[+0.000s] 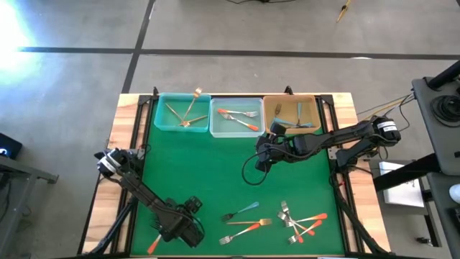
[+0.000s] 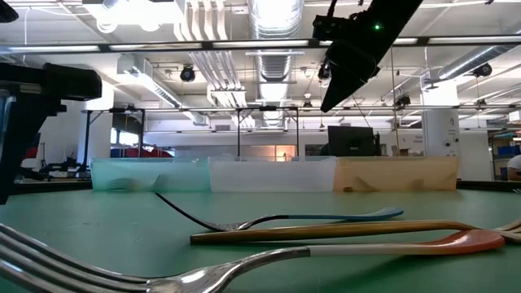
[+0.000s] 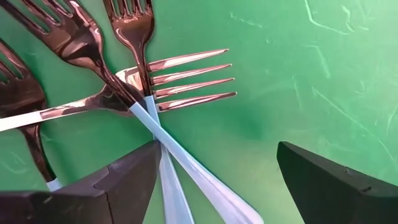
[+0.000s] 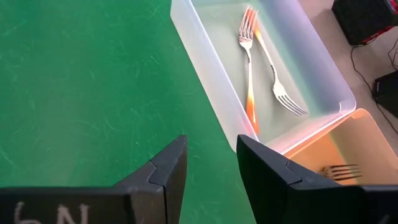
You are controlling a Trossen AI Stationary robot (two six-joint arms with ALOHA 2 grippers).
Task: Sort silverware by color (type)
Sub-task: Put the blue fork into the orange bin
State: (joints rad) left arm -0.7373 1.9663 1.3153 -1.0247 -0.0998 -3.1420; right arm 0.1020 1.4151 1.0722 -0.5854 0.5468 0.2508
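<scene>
From above, the left gripper [image 1: 188, 229] hangs over the near left of the mat [image 1: 208, 173], left of the loose forks [image 1: 287, 219]. The right gripper [image 1: 263, 160] hangs near the bins [image 1: 236, 117], over bare green.

Left wrist: fingers wide apart, empty, blue-handled forks [image 3: 180, 168] between them.

Right wrist: fingers partly open, empty.

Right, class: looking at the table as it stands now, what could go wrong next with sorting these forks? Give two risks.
1. The open left gripper sits over crossed forks whose pale blue handles overlap; closing here may pinch two at once or drag neighbours.
2. A gold fork pokes past the teal bin's rim; the right gripper, empty beside the clear bin, might jolt the bins and tip it out.
</scene>
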